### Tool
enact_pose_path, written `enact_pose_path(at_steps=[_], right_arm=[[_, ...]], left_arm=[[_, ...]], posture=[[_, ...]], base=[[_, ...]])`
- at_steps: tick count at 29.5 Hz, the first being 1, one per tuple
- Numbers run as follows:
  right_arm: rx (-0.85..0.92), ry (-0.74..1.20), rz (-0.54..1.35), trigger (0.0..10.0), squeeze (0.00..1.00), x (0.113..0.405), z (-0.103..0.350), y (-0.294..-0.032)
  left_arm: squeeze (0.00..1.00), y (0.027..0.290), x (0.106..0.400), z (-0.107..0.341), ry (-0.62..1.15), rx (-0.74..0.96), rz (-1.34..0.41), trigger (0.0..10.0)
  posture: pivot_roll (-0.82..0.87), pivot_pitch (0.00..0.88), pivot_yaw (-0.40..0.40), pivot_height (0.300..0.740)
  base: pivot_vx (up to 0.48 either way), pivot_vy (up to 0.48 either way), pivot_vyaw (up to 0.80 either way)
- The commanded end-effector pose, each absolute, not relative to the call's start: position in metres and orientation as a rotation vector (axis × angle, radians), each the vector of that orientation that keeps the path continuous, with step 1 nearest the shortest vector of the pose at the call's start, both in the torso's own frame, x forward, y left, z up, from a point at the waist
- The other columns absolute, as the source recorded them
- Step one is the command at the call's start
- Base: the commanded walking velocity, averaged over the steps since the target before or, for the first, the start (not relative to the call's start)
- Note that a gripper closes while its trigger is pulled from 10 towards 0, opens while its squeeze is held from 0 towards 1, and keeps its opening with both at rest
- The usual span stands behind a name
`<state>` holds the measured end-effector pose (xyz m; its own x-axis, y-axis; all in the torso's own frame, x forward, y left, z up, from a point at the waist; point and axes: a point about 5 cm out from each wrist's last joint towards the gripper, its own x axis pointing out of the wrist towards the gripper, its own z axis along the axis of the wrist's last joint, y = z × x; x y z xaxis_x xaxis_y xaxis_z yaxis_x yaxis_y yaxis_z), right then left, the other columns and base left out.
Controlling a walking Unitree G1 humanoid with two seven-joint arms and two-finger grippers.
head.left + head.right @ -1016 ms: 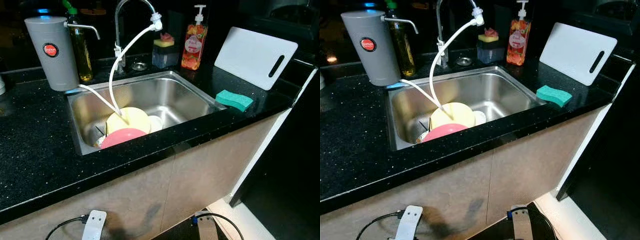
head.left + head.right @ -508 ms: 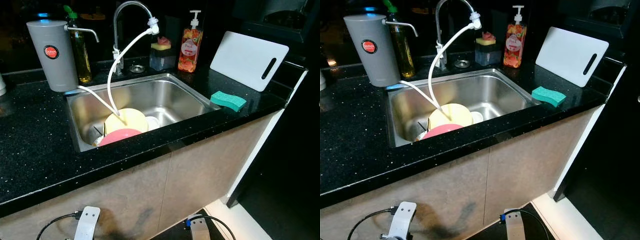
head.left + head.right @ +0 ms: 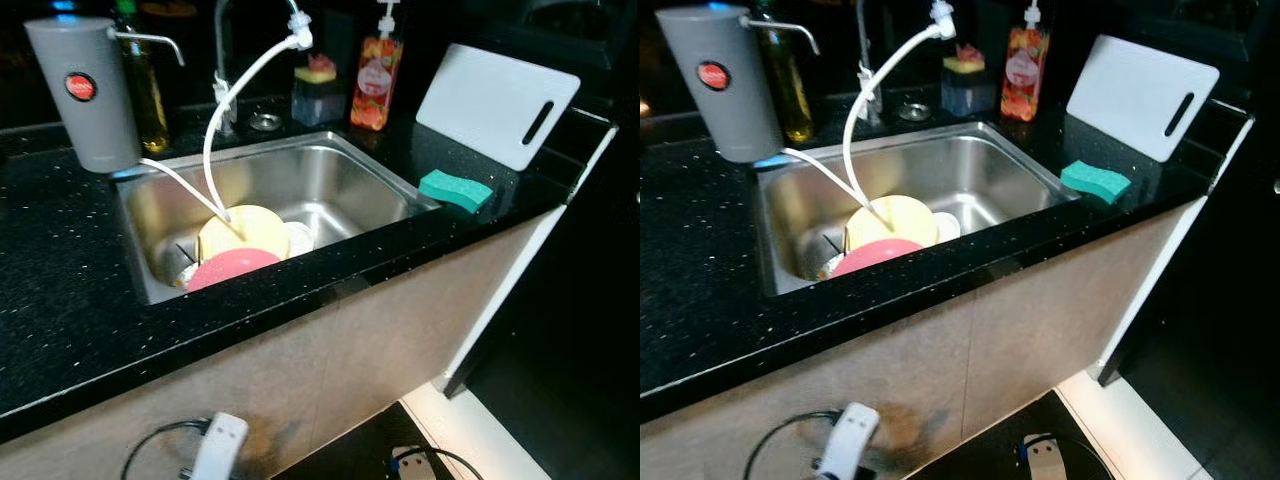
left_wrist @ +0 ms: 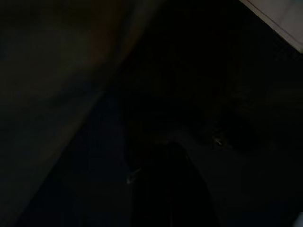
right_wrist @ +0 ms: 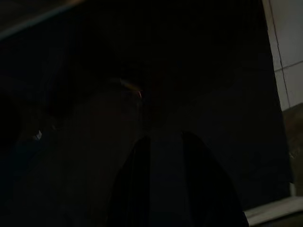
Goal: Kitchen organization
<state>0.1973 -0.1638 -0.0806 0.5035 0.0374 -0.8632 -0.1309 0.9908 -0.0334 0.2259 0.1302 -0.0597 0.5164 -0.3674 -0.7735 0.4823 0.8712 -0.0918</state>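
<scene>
A steel sink (image 3: 340, 165) is set into the black counter. In it lie a yellow plate (image 3: 245, 228), a pink plate (image 3: 232, 268) leaning at the near wall, and a small white dish (image 3: 298, 237). A white hose (image 3: 235, 95) runs from the tap down onto the yellow plate. A green sponge (image 3: 455, 190) rests on the counter right of the sink. My left arm (image 3: 215, 450) and right arm (image 3: 1040, 455) hang low in front of the cabinet. The right gripper (image 5: 165, 156) and the left gripper (image 4: 165, 189) are only dark outlines in the wrist views.
A grey water filter (image 3: 80, 95) and an oil bottle (image 3: 145, 95) stand at the back left. A sponge holder (image 3: 313, 90) and a soap pump bottle (image 3: 370, 85) stand behind the sink. A white cutting board (image 3: 490, 100) leans at the back right. The counter ends at the right, with white floor (image 3: 470, 430) below.
The whole picture has shifted as my head moved, with the counter now sitting a little higher and further left. Nothing on the counter or in the sink has moved.
</scene>
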Motion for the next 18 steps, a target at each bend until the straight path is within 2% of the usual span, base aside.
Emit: enact_pose_path(at_steps=[1, 3, 9, 18], right_arm=[[-0.115, 1.061, 0.11, 10.0, 0.0, 0.192, -0.083, -0.167], [-0.107, 1.05, 0.095, 10.0, 0.0, 0.192, -0.083, -0.168], [-0.12, 0.999, 0.111, 10.0, 0.0, 0.193, -0.081, -0.169], [-0.006, 0.946, 0.139, 10.0, 0.0, 0.199, -0.078, -0.159]], left_arm=[[0.0, 0.125, 0.22, -0.064, 0.927, 0.173, -0.548, 10.0], [0.0, 0.118, 0.222, -0.063, 0.92, 0.196, -0.552, 10.0], [0.0, 0.113, 0.219, -0.063, 0.881, 0.168, -0.572, 10.0], [0.0, 0.14, 0.216, -0.068, 0.942, 0.076, -0.358, 10.0]], posture=[[-0.03, 0.163, -0.063, 0.74], [-0.02, 0.186, -0.066, 0.74], [0.01, 0.175, -0.075, 0.74], [0.04, 0.174, -0.084, 0.74]], base=[[0.0, 0.0, 0.0], [0.0, 0.0, 0.0], [0.0, 0.0, 0.0], [0.0, 0.0, 0.0]])
